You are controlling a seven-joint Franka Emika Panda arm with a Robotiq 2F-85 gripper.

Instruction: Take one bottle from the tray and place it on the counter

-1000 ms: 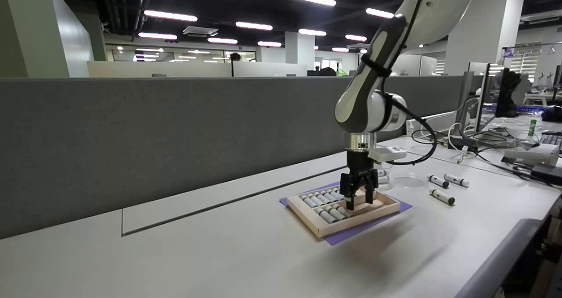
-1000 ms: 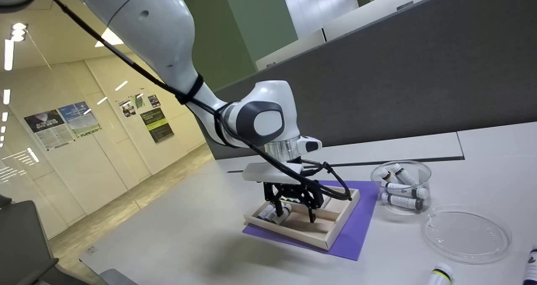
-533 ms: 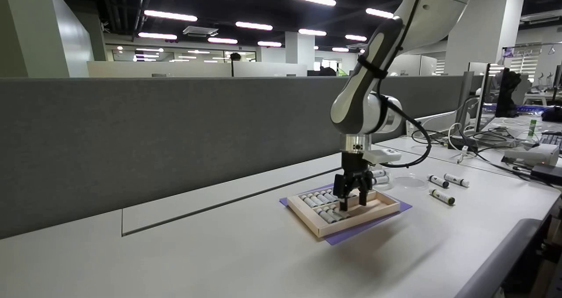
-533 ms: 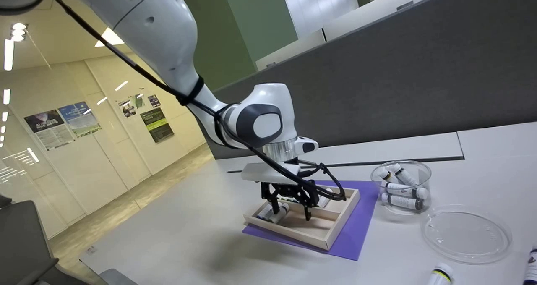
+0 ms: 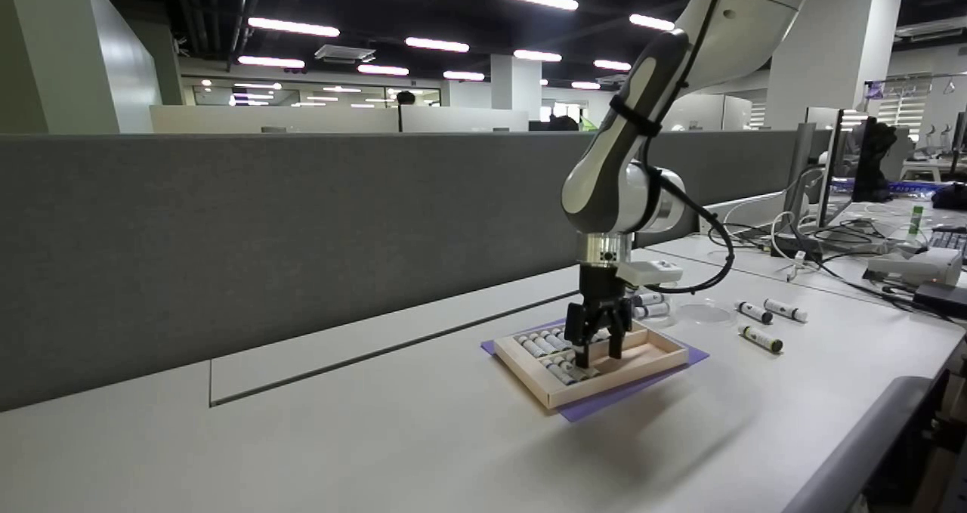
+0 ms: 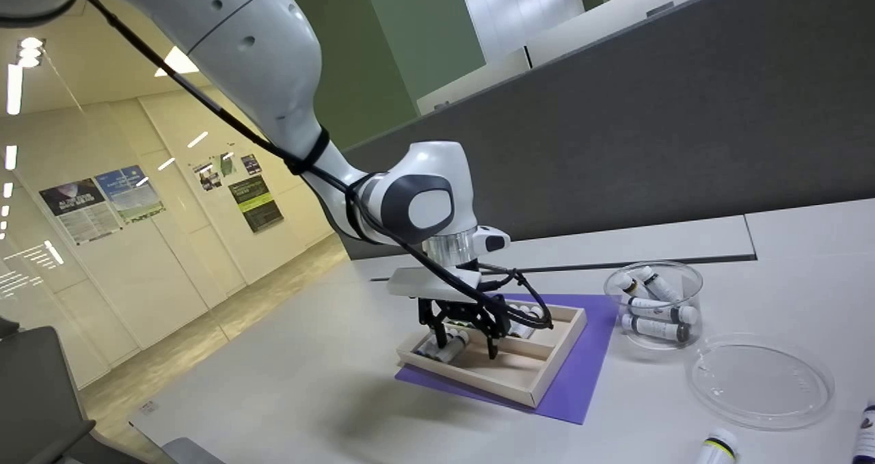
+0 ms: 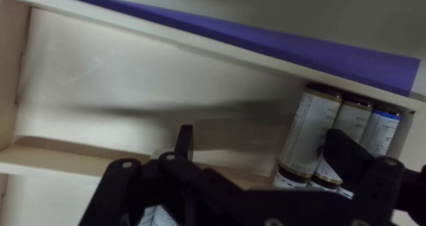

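Note:
The tan tray (image 5: 627,381) stands on the counter (image 5: 378,437) with rows of pale bottles in its compartments. It also shows in the other views (image 6: 472,380) (image 7: 199,48). In the wrist view, 3 bottles lie side by side at the right end of one compartment; the end bottle (image 7: 309,132) borders bare tray floor. My gripper (image 5: 599,357) is open and empty, low over the tray, also seen in an exterior view (image 6: 467,349) and the wrist view (image 7: 260,136). One finger is over the bare floor, the other over the bottles, overlapping the end bottle's right edge. Contact cannot be told.
A purple mat (image 6: 581,375) lies under the tray. A clear jar of bottles (image 6: 655,307) and a clear lid (image 6: 760,382) stand beside it. Several loose bottles (image 5: 761,339) lie on the counter. A grey partition (image 5: 302,233) runs along the back. Cables (image 5: 854,233) lie further right.
My open gripper has moved along the tray toward the bottles, leftward in both exterior views, and slightly lower. The tray and bottles have not visibly moved.

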